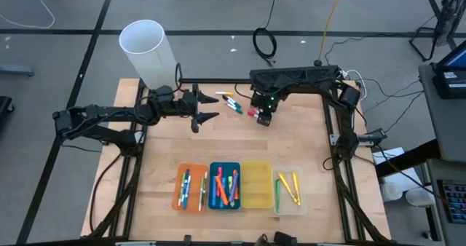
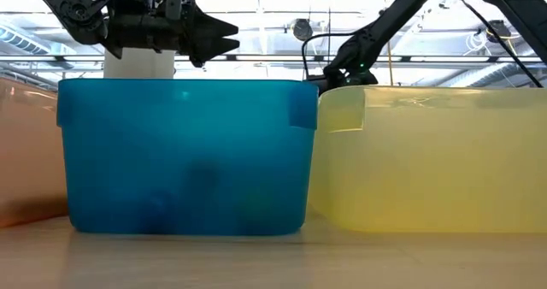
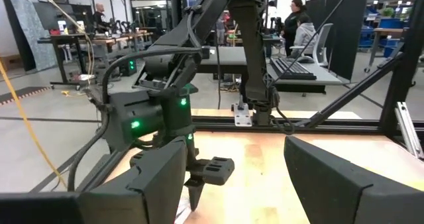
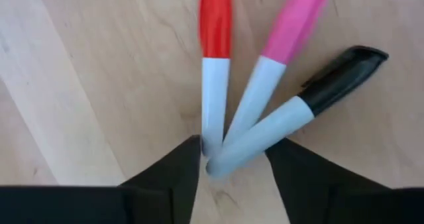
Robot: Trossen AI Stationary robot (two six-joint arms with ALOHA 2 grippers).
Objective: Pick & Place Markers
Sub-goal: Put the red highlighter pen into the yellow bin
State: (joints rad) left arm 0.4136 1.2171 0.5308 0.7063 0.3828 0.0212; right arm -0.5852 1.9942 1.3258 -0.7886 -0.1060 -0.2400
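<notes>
While the left tool (image 1: 206, 109) hangs above the bench (image 1: 160, 159) near its far edge, fingers apart and empty, the right tool (image 1: 263, 117) is down over a small cluster of markers at the far middle of the bench. In the right wrist view we see three markers fanned out on the wood: one with a red cap (image 4: 215, 18), one with a pink cap (image 4: 293, 22), and one with a black cap (image 4: 344, 68). Their white ends meet between the two dark fingers (image 4: 169, 174). The fingers stand apart, with wood showing on either side of the marker ends, so we read the right tool as apart and not clamped on anything.

In the high view we also see a few more markers (image 1: 230, 100) lying loose just to the left of the right tool. At the near edge four trays sit side by side: orange (image 1: 191, 186), blue (image 1: 224, 185), yellow (image 1: 256, 184) and clear (image 1: 290, 191). Markers lie in the orange, blue and clear trays. A white cylinder (image 1: 145, 49) stands beyond the bench's far left corner.
</notes>
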